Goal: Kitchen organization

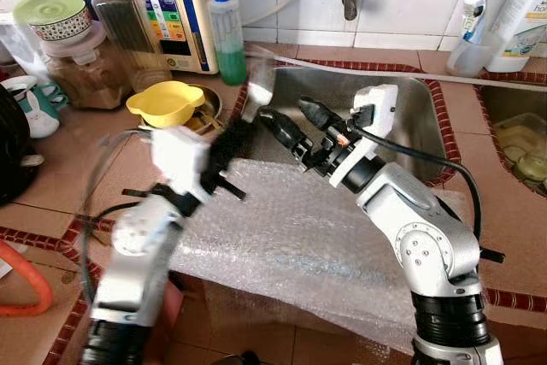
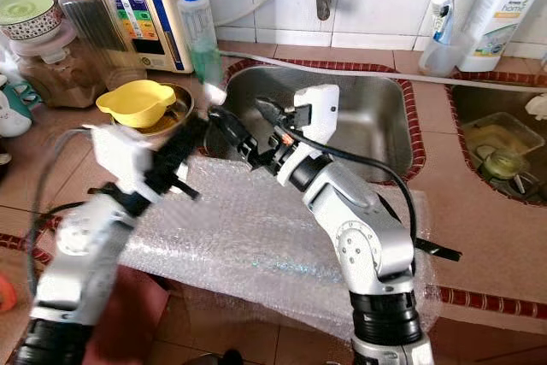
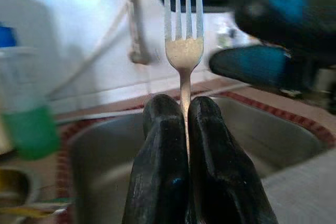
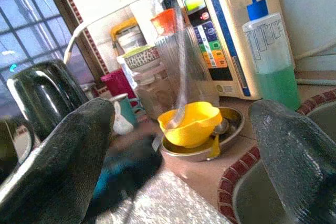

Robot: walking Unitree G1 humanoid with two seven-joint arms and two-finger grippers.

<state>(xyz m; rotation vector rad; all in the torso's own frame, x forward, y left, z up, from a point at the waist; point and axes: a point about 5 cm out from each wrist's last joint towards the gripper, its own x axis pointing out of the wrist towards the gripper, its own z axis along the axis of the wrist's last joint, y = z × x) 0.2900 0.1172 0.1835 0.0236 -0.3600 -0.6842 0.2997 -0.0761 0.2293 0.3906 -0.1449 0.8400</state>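
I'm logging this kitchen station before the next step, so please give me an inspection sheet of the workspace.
Surface: tiled counter with bubble wrap spread before the steel sink.
Job's things: fork, tines up, clamped by the left hand.
Clutter: yellow bowl in a metal dish, green soap bottle, jars, black kettle.
Grippers: left hand shut on the fork; right hand open, beside it above the sink's edge.
Cables: black cable along the right arm.
Surroundings: tiled wall, tap, second sink.

yellow bowl (image 1: 165,103), silver fork (image 3: 183,51), green soap btl (image 1: 227,32)
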